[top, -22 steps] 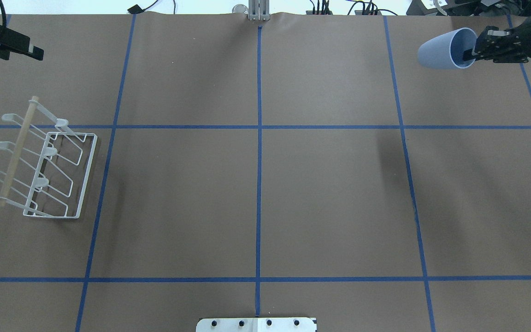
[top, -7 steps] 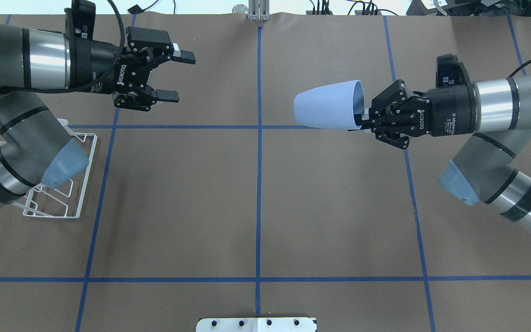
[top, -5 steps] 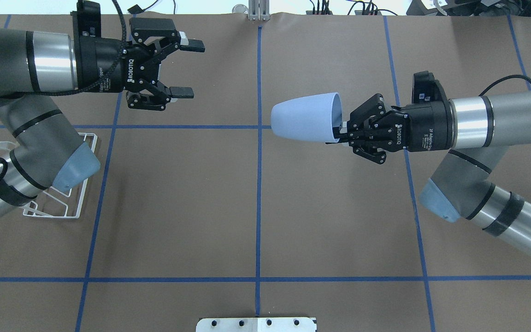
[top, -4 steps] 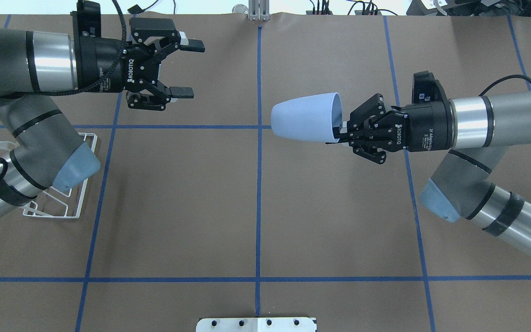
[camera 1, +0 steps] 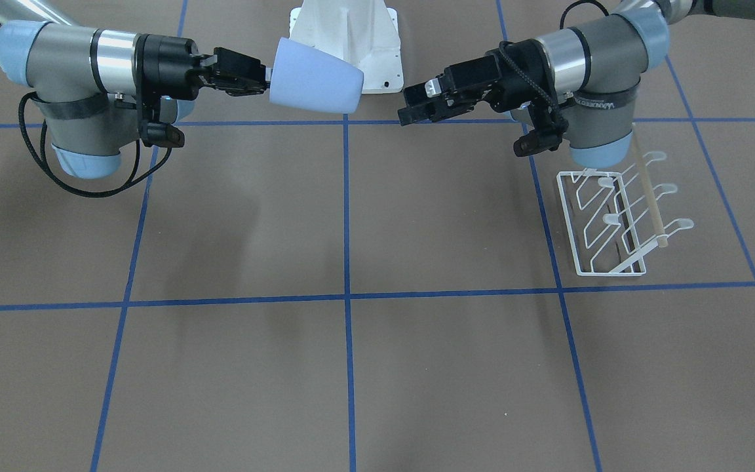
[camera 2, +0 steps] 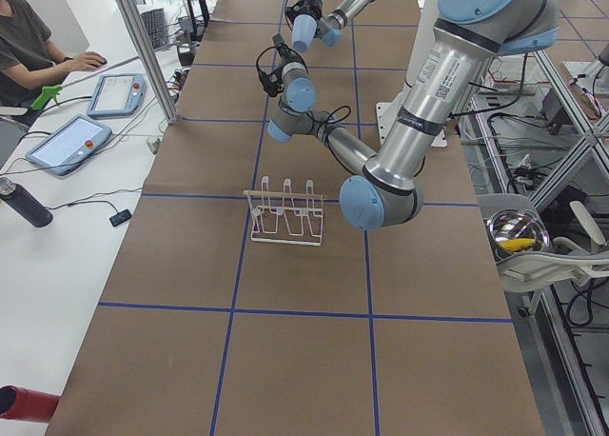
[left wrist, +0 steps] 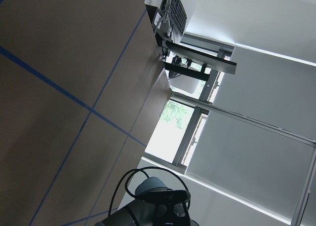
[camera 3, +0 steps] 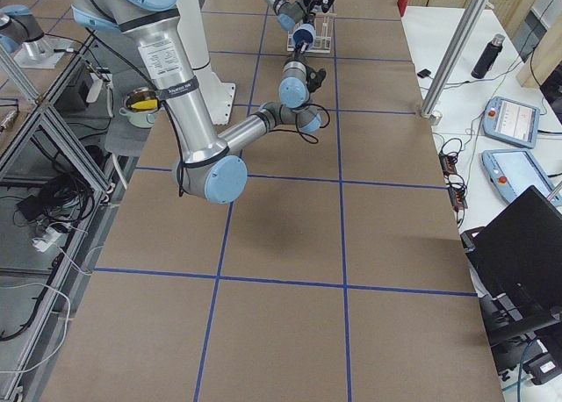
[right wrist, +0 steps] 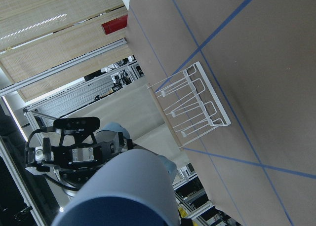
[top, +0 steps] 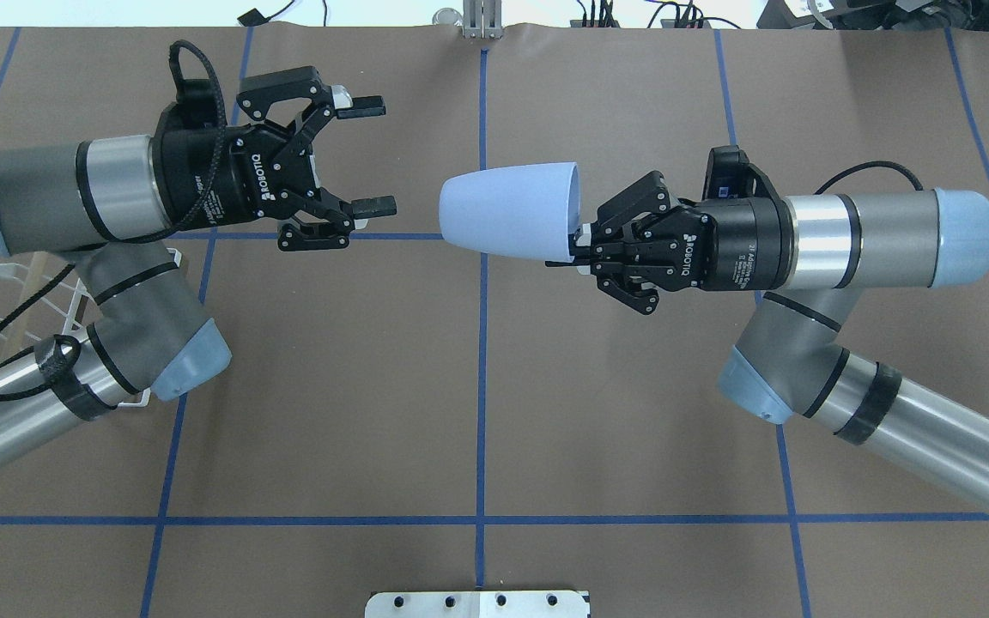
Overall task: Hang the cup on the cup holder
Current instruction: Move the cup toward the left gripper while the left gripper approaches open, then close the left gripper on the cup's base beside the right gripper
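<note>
My right gripper (top: 578,249) is clamped on the rim of the pale lavender-blue plastic cup (top: 507,210), which I hold on its side above the brown table (top: 331,386). Its closed base points at my left gripper (top: 371,156), whose fingers stand spread apart, near the cup but not touching it. The white wire cup holder (camera 1: 613,219) with its wooden rod stands on the table by my left arm's elbow, well apart from the cup.

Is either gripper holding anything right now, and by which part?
The right gripper holds the cup, pinched at the rim of its open end. The left gripper is open and empty.
</note>
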You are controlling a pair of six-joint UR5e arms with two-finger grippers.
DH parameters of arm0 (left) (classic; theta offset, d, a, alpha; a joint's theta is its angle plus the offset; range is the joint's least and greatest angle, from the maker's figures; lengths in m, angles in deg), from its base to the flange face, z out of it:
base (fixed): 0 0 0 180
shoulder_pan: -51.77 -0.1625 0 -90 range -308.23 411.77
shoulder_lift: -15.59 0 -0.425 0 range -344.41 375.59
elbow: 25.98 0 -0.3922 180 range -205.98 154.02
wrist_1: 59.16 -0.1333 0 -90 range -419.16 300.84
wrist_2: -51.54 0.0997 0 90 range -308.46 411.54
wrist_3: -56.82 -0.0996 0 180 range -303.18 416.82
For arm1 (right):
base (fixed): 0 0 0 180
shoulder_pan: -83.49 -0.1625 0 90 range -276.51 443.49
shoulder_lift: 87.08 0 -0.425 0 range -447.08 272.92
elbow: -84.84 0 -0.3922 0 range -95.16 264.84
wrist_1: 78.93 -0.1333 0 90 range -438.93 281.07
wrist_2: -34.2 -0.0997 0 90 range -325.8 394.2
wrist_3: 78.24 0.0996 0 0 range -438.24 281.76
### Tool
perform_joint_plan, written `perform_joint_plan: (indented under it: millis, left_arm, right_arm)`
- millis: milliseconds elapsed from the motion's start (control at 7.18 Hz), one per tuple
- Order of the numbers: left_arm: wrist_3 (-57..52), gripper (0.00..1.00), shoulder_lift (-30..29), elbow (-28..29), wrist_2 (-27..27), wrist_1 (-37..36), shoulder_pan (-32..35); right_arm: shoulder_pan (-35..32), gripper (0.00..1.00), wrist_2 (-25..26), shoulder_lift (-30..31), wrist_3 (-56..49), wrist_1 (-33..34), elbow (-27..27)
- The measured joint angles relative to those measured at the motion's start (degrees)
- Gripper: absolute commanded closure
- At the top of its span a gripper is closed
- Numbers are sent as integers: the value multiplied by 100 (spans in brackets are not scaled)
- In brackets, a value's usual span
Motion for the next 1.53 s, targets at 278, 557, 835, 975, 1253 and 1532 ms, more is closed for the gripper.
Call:
perform_joint_plan:
  millis: [278,557,835,975,1253,1532]
  left_arm:
    - [92,2,-32,56,214,236,-206]
    - [76,2,-73,65,221,275,-367]
    - [66,2,-81,64,203,310,-451]
    - [66,2,-78,63,189,328,-487]
    - [69,3,-71,57,124,395,-531]
    - [95,3,-60,12,106,449,-581]
  right_arm:
    - [119,100,181,-127,53,-352,243]
    - [193,100,196,-196,67,-399,305]
    - [258,100,181,-250,69,-406,327]
    - [295,100,160,-280,69,-410,329]
    - [359,100,133,-318,67,-412,331]
    - [392,100,112,-329,61,-418,332]
